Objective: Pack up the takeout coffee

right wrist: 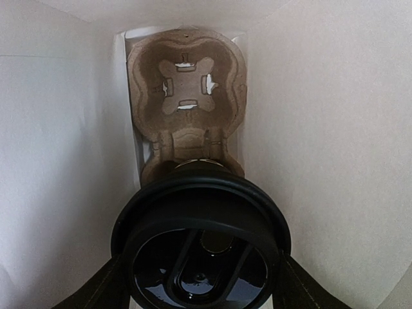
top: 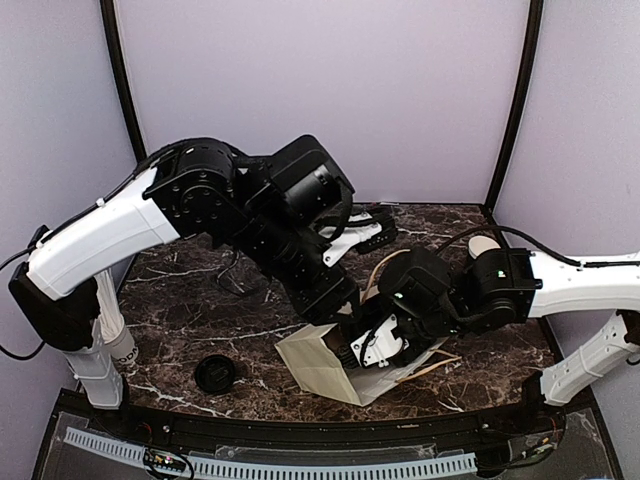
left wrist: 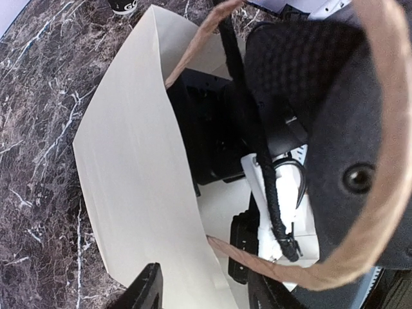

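Observation:
The takeout coffee, a black cup under a black plastic lid, hangs inside the white paper bag. My right gripper is shut on it, one finger on each side of the lid's rim. Just below the cup, a brown cardboard cup carrier lies on the bag's bottom. My left gripper is at the bag's mouth. Its fingers stand apart on either side of the bag's near wall and do not pinch it. The bag's brown handle loops round the right arm's wrist.
A loose flat black lid lies on the marble table near the front left. A second cup with a bare white rim stands behind the right arm. A black cup base with white print shows beyond the bag.

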Controlling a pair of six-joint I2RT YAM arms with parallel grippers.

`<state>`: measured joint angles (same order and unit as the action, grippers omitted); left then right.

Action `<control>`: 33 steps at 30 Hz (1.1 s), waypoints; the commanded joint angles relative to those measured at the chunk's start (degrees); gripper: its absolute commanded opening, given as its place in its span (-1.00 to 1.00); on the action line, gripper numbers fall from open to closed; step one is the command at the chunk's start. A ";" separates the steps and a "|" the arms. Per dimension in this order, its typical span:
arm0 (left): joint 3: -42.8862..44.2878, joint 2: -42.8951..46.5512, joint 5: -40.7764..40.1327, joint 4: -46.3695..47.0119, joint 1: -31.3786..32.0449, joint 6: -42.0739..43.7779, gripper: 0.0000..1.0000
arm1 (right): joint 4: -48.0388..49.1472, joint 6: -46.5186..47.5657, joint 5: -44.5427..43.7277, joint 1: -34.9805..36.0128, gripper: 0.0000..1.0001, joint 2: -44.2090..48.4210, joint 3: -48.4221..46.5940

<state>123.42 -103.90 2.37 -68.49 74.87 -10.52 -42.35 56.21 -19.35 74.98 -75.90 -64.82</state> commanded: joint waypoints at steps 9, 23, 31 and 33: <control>-0.63 -0.97 -0.67 -2.80 0.63 1.59 -0.84 | 2.10 -1.89 -1.56 -0.21 -0.86 1.59 0.38; -11.54 4.30 5.06 10.28 0.62 11.33 -1.00 | 4.89 4.32 -2.48 -0.22 -0.92 7.42 6.33; -13.95 4.84 4.84 11.75 0.50 12.94 -1.00 | 12.35 9.24 -7.07 -0.09 -0.92 9.23 12.60; -14.80 5.38 4.79 12.42 0.24 12.91 -1.00 | 12.99 9.57 -6.93 -0.01 -0.91 8.83 12.41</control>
<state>110.45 -101.32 6.63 -57.39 75.18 0.78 -34.83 63.90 -24.43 74.98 -67.00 -52.62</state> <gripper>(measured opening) 0.024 0.715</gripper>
